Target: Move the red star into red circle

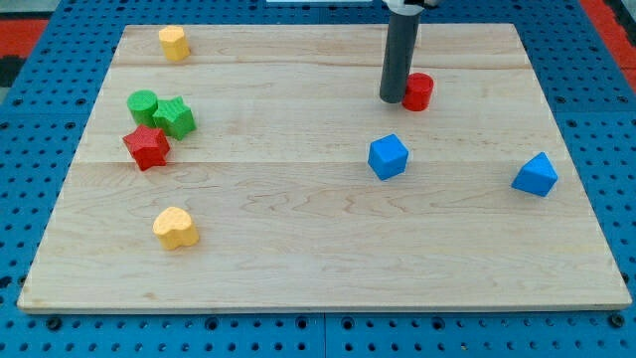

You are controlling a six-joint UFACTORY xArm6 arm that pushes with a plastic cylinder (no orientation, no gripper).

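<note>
Your tip has no hand to clench; it touches the red circle, while the red star lies far toward the view's left across the counter.

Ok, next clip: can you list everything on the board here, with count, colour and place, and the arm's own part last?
wooden board: 1, light wood, fills most of the view, on a blue pegboard.
red star: 1, red, view's left, touching the green star.
red circle: 1, red, view's upper right of centre.
green star: 1, green, view's left, just above the red star.
green circle: 1, green, left of the green star, touching it.
yellow pieces: 2, yellow, a hexagon at top left, a heart at lower left.
blue blocks: 2, blue, one near centre, one at far right.
my tip: 1, dark rod, right beside the red circle, on its left; far from the red star.
</note>
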